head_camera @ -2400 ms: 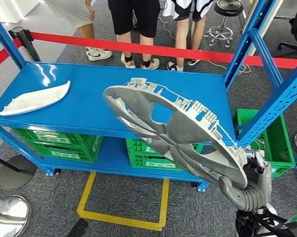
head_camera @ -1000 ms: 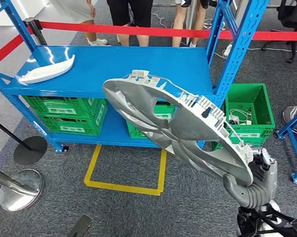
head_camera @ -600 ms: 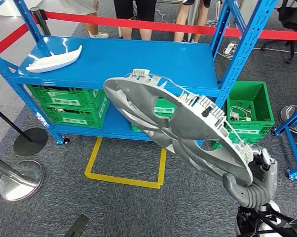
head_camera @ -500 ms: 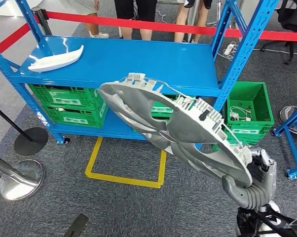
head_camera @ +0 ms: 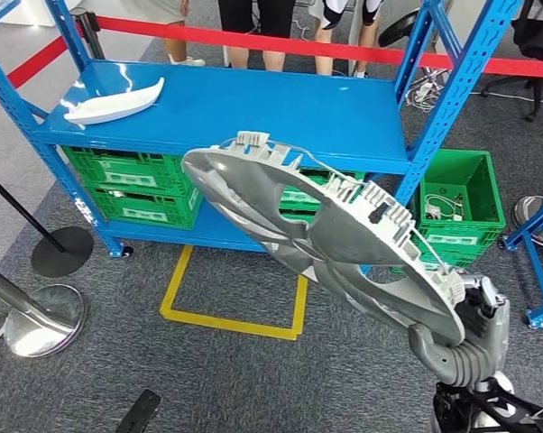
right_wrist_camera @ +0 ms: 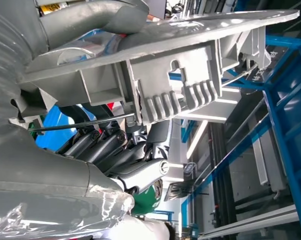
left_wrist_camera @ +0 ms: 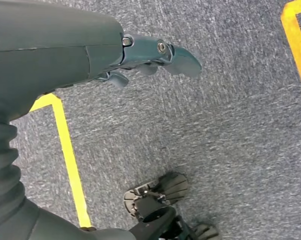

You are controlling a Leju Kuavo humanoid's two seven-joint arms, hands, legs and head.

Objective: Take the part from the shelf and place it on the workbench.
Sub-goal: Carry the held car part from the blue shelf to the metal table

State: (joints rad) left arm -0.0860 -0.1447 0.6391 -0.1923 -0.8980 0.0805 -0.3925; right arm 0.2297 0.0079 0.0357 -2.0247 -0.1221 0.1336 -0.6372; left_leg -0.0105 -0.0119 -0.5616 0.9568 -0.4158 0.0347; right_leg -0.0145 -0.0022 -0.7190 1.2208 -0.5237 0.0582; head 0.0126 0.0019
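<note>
A large silver-grey wheel-cover part (head_camera: 323,239) with open spokes and clips along its rim hangs tilted in the air in front of the blue shelf (head_camera: 269,113). My right hand (head_camera: 470,347) grips its rim at the lower right of the head view. In the right wrist view the thumb lies over the part's rim (right_wrist_camera: 171,80) and the dark fingers (right_wrist_camera: 115,150) curl beneath it. My left hand (left_wrist_camera: 103,50) hangs over the grey carpet with its fingers apart and nothing in it.
A white curved part (head_camera: 115,102) lies on the shelf's far left. Green crates (head_camera: 142,185) sit on the lower shelf, another green crate (head_camera: 455,207) on the floor to the right. Yellow floor tape (head_camera: 234,320), chrome stanchion bases (head_camera: 41,320), a red barrier belt (head_camera: 269,41) and several people's legs (head_camera: 255,18) stand beyond.
The whole view has shifted: the shelf now sits farther off and more floor shows in front, so the camera moved back. The part stays gripped in my right hand.
</note>
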